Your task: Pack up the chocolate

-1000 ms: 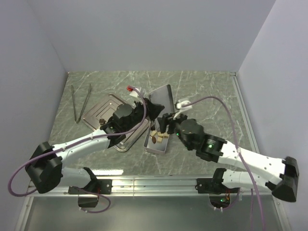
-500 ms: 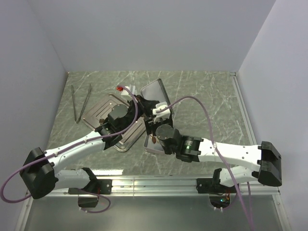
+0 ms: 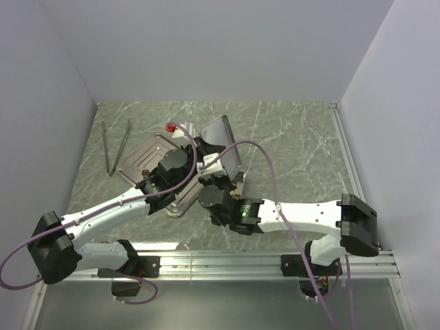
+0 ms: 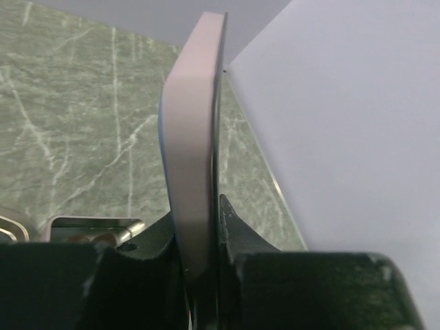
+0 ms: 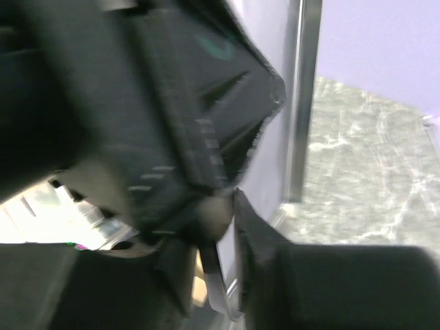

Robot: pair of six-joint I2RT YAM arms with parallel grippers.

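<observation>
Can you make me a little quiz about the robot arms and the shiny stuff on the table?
1. True or false: the left gripper pinches the lid by its edge.
2. Where do the tongs lie? A) left of the steel tray B) on top of the lid C) against the right wall
3. Fill in: the table has a green ____ pattern.

Key: 1 true; 2 A; 3 marble.
</observation>
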